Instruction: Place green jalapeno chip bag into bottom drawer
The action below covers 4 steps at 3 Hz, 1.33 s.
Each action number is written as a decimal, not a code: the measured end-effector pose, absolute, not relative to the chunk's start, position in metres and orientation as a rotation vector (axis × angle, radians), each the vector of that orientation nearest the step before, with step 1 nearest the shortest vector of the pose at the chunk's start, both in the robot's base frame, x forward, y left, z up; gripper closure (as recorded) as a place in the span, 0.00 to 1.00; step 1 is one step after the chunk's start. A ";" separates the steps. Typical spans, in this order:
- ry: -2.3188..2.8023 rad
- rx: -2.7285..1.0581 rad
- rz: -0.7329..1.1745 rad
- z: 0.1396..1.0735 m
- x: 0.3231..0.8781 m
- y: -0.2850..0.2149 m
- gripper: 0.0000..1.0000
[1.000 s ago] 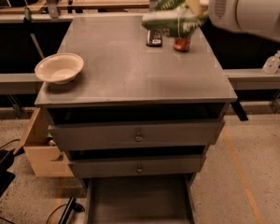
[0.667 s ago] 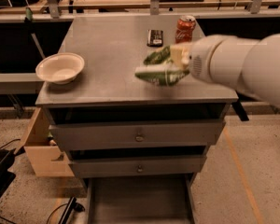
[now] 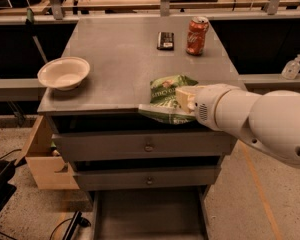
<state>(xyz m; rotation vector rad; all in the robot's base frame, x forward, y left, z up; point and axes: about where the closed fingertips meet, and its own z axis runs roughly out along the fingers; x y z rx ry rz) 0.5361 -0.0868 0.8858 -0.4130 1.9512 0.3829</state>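
The green jalapeno chip bag [image 3: 165, 101] is a crinkled green bag with white lettering. It hangs in the air at the front edge of the grey cabinet top [image 3: 120, 59], held by my gripper [image 3: 182, 100], which is shut on its right side. My white arm reaches in from the right. The bottom drawer [image 3: 147, 216] is pulled open below, a shallow grey tray under the two knobbed drawers. The bag is well above it.
A white bowl [image 3: 63, 73] sits at the top's left. A red soda can [image 3: 196, 35] and a small dark object [image 3: 165, 40] stand at the back. A wooden box [image 3: 45, 156] lies on the floor to the left. A clear bottle [image 3: 291, 67] stands at the right.
My arm has lowered the bag from high above the cabinet top to the front edge.
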 end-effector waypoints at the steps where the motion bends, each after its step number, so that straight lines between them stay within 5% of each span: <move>1: 1.952 -0.437 0.418 0.892 0.543 -0.080 1.00; 4: 1.944 -0.572 0.475 0.955 0.473 -0.171 1.00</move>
